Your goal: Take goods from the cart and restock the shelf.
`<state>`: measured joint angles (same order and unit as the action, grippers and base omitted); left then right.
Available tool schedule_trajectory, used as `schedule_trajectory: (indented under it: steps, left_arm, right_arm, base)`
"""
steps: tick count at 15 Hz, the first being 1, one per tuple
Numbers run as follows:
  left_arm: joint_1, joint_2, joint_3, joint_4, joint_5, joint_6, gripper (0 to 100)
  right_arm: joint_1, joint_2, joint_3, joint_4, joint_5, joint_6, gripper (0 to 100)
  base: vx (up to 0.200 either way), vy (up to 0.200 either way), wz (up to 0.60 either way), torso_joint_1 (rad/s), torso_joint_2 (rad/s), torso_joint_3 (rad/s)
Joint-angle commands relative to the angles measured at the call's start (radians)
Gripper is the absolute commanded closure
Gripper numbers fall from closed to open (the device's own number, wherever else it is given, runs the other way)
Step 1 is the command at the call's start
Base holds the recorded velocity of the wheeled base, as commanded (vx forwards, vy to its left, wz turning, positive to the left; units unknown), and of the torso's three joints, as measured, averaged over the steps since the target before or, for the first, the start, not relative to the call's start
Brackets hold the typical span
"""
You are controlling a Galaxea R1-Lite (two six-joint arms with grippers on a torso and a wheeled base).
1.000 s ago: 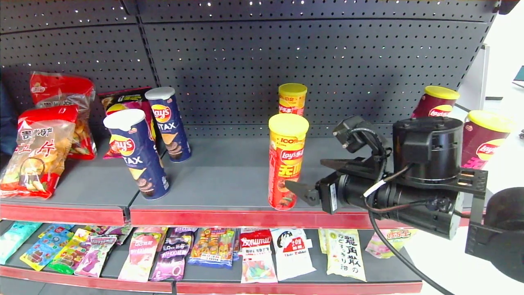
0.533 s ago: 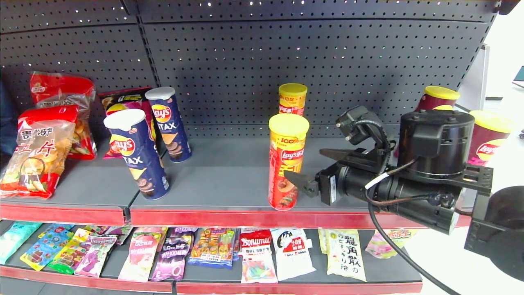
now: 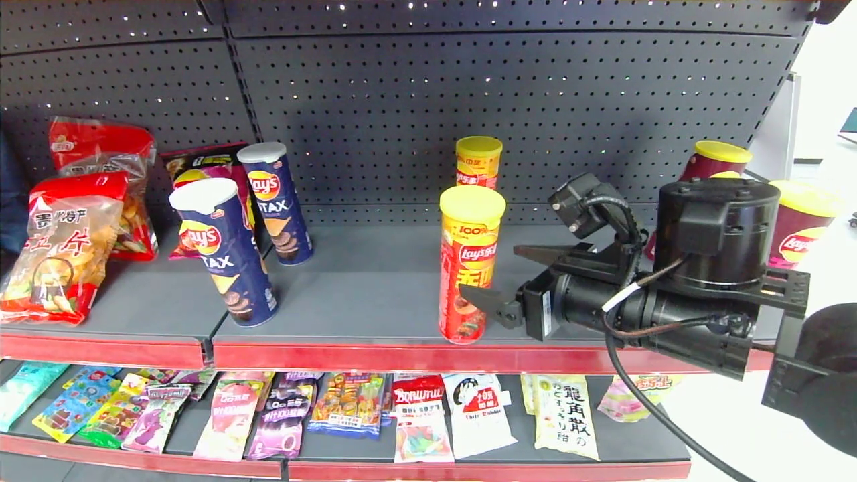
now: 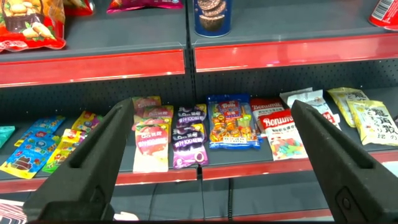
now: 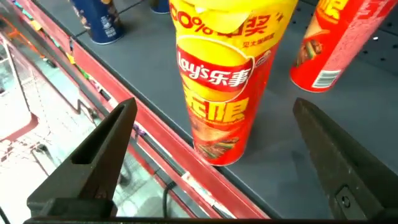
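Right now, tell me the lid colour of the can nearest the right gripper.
Yellow; the lid shows best in the head view.

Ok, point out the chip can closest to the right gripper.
The yellow-lidded red can at the shelf's front edge, facing the right gripper; the rest stand farther off.

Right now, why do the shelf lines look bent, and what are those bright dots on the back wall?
Head view: the pegboard seams bow, probably wide-lens distortion; the dots look like light coming through its holes; the far right edge is washed out white. Left wrist view: the lower shelf lies shaded beneath the upper shelf.
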<state>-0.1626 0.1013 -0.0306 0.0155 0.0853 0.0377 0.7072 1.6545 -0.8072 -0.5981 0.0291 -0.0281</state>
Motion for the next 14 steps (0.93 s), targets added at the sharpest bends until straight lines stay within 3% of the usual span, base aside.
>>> schedule_trajectory:
  steps: [1, 4, 14]
  left_arm:
    - [0.000, 0.002, 0.000, 0.000, 0.001, 0.001, 0]
    - [0.000, 0.002, 0.000, 0.000, 0.002, 0.001, 0]
    - [0.000, 0.002, 0.000, 0.000, 0.002, 0.001, 0]
  right_arm:
    - [-0.008, 0.036, -0.010, -0.006, 0.008, -0.004, 0]
    - [-0.035, 0.094, -0.026, -0.083, 0.003, -0.010, 0]
    - [-0.031, 0.159, -0.138, -0.086, -0.014, -0.012, 0]
  base:
    - [0.000, 0.000, 0.00, 0.000, 0.00, 0.000]
    - [0.000, 0.000, 0.00, 0.000, 0.00, 0.000]
    - [0.000, 0.000, 0.00, 0.000, 0.00, 0.000]
